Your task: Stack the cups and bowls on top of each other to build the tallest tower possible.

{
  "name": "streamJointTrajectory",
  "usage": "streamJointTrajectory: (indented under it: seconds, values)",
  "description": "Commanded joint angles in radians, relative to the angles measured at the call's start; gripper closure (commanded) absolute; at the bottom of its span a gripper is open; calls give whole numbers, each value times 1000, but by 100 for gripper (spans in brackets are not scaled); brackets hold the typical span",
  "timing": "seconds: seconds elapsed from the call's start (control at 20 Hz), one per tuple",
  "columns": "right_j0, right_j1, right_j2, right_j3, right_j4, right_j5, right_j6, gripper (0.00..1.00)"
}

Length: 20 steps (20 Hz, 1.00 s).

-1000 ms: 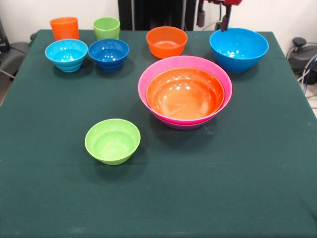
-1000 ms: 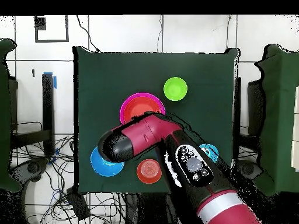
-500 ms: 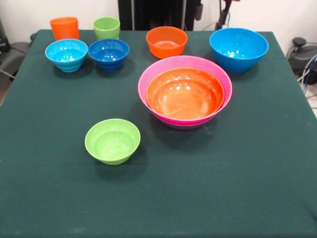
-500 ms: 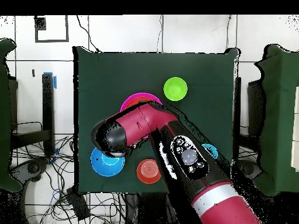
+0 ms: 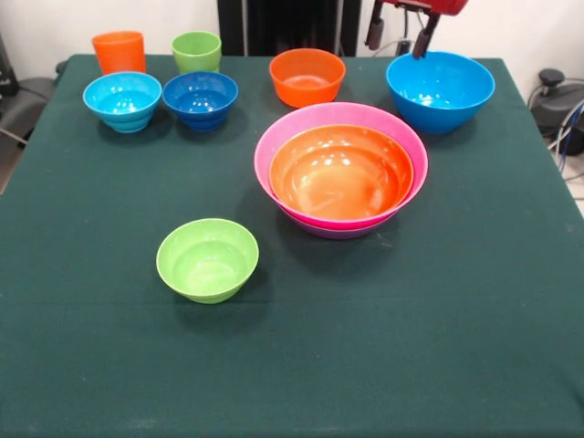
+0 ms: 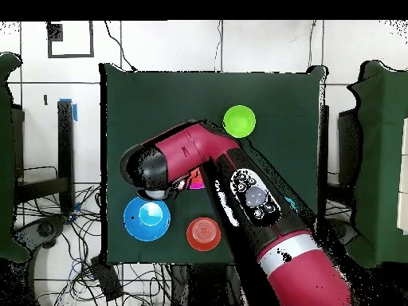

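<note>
bowls [image 5: 340, 173] nested, cups [image 5: 119, 51] far left

A: Front cam? 
B: Sits low across the table [image 5: 456, 365], angled down, fairly close. Cloth fills most of the pic, wall strip at top.
A: Overhead? 
B: Straight down, much higher up. Whole table [image 6: 279, 103] seen small, w/ floor and cables round it.
A: Overlap? 
B: Same tabletop, turned half round. Lime-green bowl [image 5: 207, 259] is near the front cam, but at top in overhead [image 6: 239, 121]. Big blue bowl [image 5: 440, 89] shows in both [image 6: 147, 219].
</note>
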Motion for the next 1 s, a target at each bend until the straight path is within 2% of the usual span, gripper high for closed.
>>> streamJointTrajectory:
  seconds: [0.05, 0.3, 0.6, 0.8, 1.0]
  values:
    - [29, 35, 14, -37, -36, 35, -226, 0]
    - [37, 68, 14, -91, -40, 69, -256, 0]
    - [64, 179, 11, -246, -71, 131, -344, 0]
    - [72, 236, 13, -329, -64, 186, -404, 0]
    - [71, 248, 6, -341, -47, 199, -403, 0]
